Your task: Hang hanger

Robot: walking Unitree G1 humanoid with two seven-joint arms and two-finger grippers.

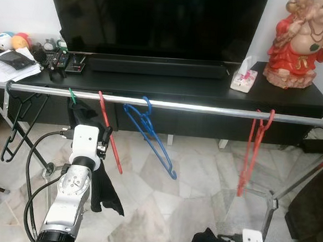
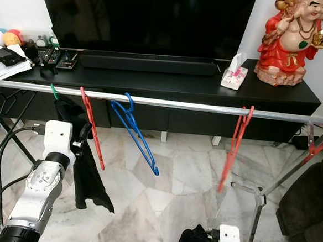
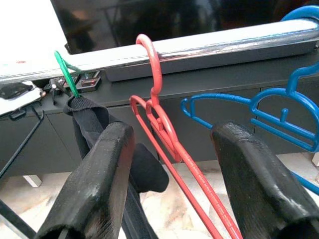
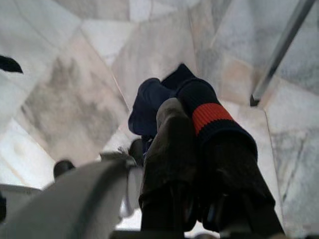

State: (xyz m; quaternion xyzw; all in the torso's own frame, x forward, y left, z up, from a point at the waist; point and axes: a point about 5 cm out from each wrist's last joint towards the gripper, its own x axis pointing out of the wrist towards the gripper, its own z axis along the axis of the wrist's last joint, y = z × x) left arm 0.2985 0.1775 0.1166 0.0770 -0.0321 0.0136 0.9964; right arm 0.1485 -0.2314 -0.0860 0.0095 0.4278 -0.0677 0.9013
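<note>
Left gripper [image 3: 172, 164] spread wide around the red hanger [image 1: 109, 134]

The hanger's hook is on the rail [image 1: 206, 108], at 12 o'clock from the fingers, body slanting toward 5. Right gripper [image 4: 199, 164], low, is clenched on a dark sock [image 4: 199, 107].

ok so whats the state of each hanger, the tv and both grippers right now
left gripper: open, red hanger between its fingers
red hanger: hooked on rail
green hanger: on rail, carrying black cloth
blue hanger: on rail, tilted
second red hanger: on rail
black hanger: on rail
tv: off
right gripper: shut on dark sock
</note>
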